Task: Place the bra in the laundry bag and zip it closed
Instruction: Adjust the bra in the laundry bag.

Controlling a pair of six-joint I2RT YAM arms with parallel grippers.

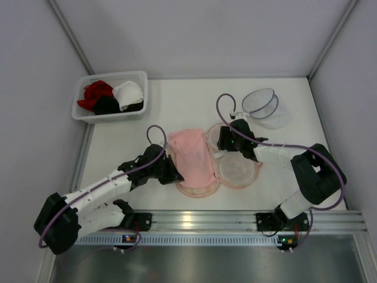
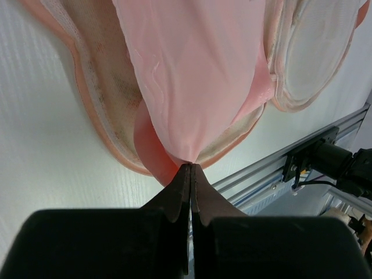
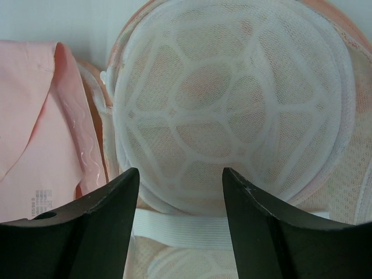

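The left fingers (image 2: 190,180) pinch shut on an edge of the pale pink bra (image 1: 191,156), which lies draped across one half of the opened laundry bag (image 1: 240,170) in the middle of the counter (image 1: 177,106). The right fingers (image 3: 110,215) stand apart, both over the edge of the bag's white mesh dome. A basket (image 1: 118,75) of red, black and white garments sits far left.
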